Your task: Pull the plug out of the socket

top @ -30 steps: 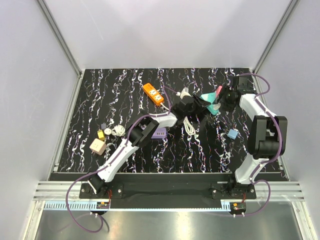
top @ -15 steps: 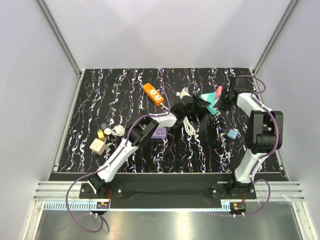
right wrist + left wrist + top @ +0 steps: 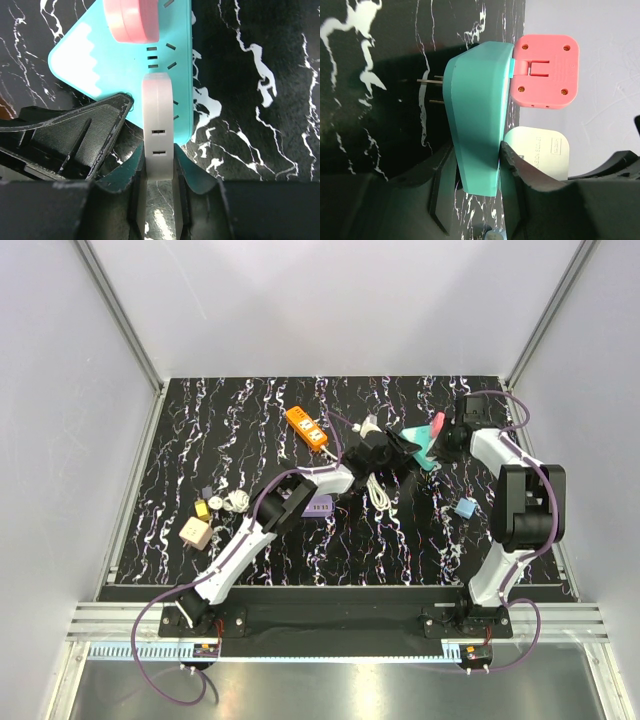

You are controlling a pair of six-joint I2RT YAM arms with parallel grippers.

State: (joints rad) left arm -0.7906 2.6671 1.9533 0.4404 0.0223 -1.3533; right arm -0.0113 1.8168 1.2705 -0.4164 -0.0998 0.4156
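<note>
Two plugs sit in the teal socket (image 3: 125, 65); the white plug (image 3: 158, 125) is pinched between the right gripper's (image 3: 159, 170) fingers, closed against its sides; the pink plug (image 3: 132, 17) stands just beyond those fingertips; the left gripper (image 3: 477, 170) clamps the socket's body opposite the right one; black marbled table (image 3: 260, 75) behind.
</note>
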